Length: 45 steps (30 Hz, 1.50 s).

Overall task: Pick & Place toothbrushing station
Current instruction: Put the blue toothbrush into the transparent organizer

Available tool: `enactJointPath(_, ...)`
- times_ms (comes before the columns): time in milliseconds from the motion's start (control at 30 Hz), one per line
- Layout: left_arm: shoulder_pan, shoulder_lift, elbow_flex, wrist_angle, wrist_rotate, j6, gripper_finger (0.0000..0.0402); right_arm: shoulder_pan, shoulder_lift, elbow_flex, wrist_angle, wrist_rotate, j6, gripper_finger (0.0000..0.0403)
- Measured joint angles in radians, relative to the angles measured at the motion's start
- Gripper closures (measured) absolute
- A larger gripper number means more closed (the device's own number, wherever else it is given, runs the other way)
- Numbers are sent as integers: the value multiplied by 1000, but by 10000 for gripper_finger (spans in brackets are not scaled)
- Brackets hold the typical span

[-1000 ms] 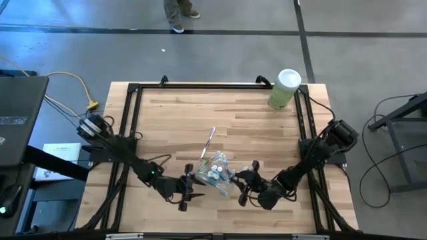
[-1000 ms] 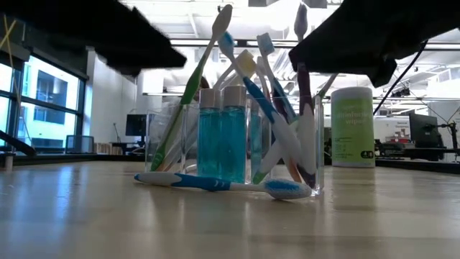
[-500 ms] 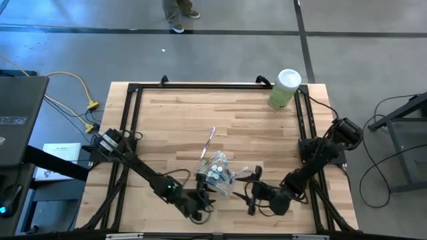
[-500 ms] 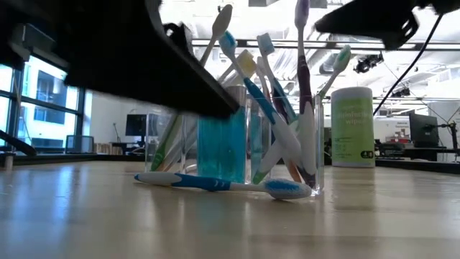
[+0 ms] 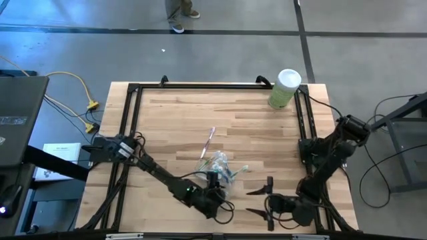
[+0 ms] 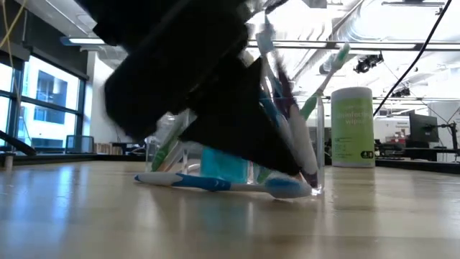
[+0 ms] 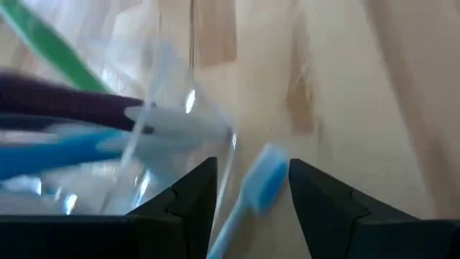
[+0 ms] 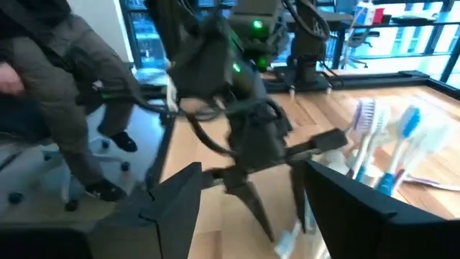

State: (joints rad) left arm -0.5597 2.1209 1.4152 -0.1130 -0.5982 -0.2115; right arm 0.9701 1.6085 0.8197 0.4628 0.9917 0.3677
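The clear cup (image 5: 220,165) full of toothbrushes stands on the wooden table's near middle. A blue-and-white toothbrush (image 6: 208,183) lies on the table along the cup's near side. My left gripper (image 5: 215,181) is open just in front of the cup, slanting down. In the left wrist view its fingers stand on either side of that brush's blue head (image 7: 264,180), with the cup's wall (image 7: 165,129) beside one finger. My right gripper (image 5: 252,202) is open and holds nothing, off to the cup's near right, pointing toward the left arm. Another slim brush (image 5: 208,143) lies flat beyond the cup. My left gripper stands hard by the cup's near wall (image 7: 215,144), fingers slanting down from the near side. Whether a finger touches the cup or the lying brush, I cannot tell.
A tall pale-green canister (image 5: 285,88) with a white lid stands at the table's far right corner. A black frame (image 5: 200,85) runs round the table top. A seated person (image 8: 65,86) shows beyond the table's near side. Bare wood lies left of the cup and beyond it.
My left gripper has swung toward the table's right along the near edge, sunk and tipped downward, ending in front of the cup. My right gripper has opened and drawn back from the cup toward the near right corner, rising a little. The cup has stayed put.
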Motion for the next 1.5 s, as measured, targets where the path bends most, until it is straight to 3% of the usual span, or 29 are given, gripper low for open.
enactJointPath(200, 27, 19, 51, -103, 85, -19, 237, 59, 0, 1, 24, 9, 21, 168)
enactJointPath(833, 54, 22, 58, -229, 125, 60, 240, 88, 0, 1, 43, 70, 21, 168)
enactJointPath(1367, 61, 26, 56, -226, 140, 213, 390, 88, 1, 1, 43, 135, 20, 168)
enactJointPath(1500, 61, 26, 56, -222, 166, 219, 398, 88, 1, 1, 43, 139, 20, 168)
